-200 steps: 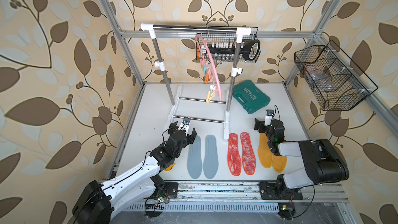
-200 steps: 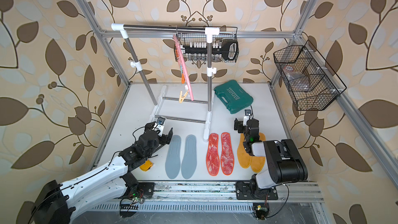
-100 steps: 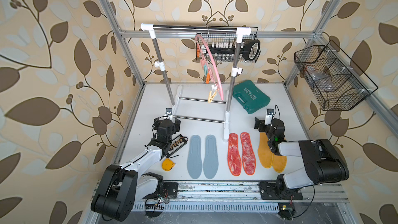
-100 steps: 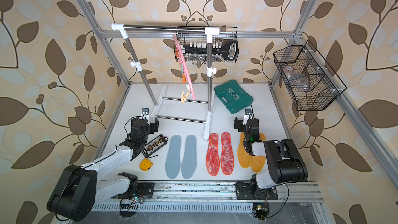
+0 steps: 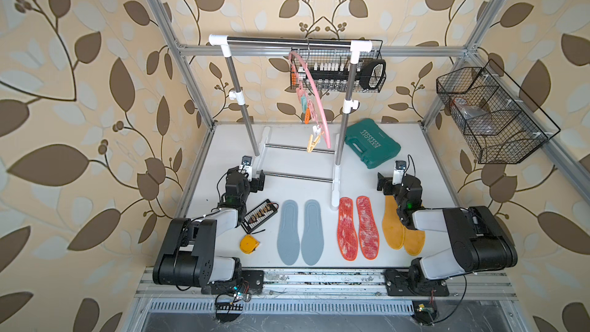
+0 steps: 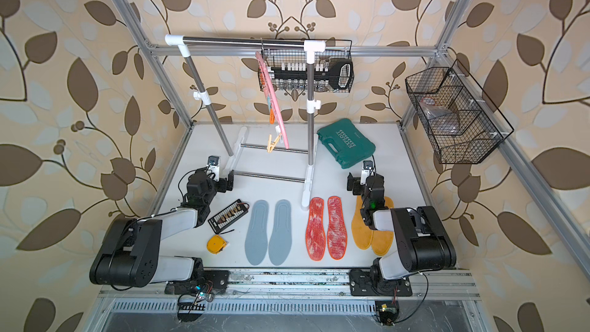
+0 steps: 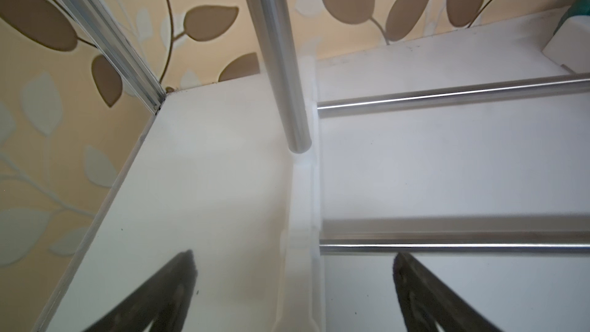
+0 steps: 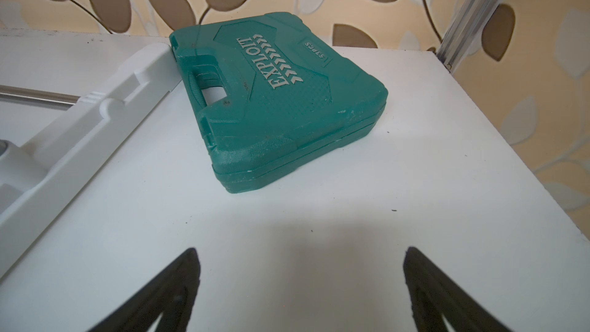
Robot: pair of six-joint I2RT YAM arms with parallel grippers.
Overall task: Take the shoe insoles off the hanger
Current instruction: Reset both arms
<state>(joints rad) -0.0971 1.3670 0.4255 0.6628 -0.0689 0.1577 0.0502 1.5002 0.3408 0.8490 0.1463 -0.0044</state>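
Three pairs of shoe insoles lie flat in a row near the table's front: pale blue-grey [image 5: 300, 231], mottled red-orange [image 5: 357, 228] and mustard-yellow [image 5: 399, 234]. The pink hanger [image 5: 314, 100] hangs from the rack's top bar with only small clips on it, also seen edge-on in a top view [image 6: 274, 103]. My left gripper [image 5: 255, 182] is open by the rack's left foot, with nothing held [image 7: 293, 257]. My right gripper [image 5: 384, 183] is open beyond the yellow pair's toes, facing the green case, and is empty [image 8: 300, 253].
The steel-and-white garment rack [image 5: 287, 41] stands mid-table. A green tool case [image 5: 372, 146] lies at the back right. A black strip board [image 5: 258, 215] and a yellow tape measure [image 5: 249, 244] lie left of the blue-grey pair. Wire baskets hang at the back [image 5: 338, 71] and on the right wall [image 5: 491, 113].
My left arm has pulled back from beside the blue-grey insoles and folded, its gripper now by the rack's left foot. The right arm has not moved.
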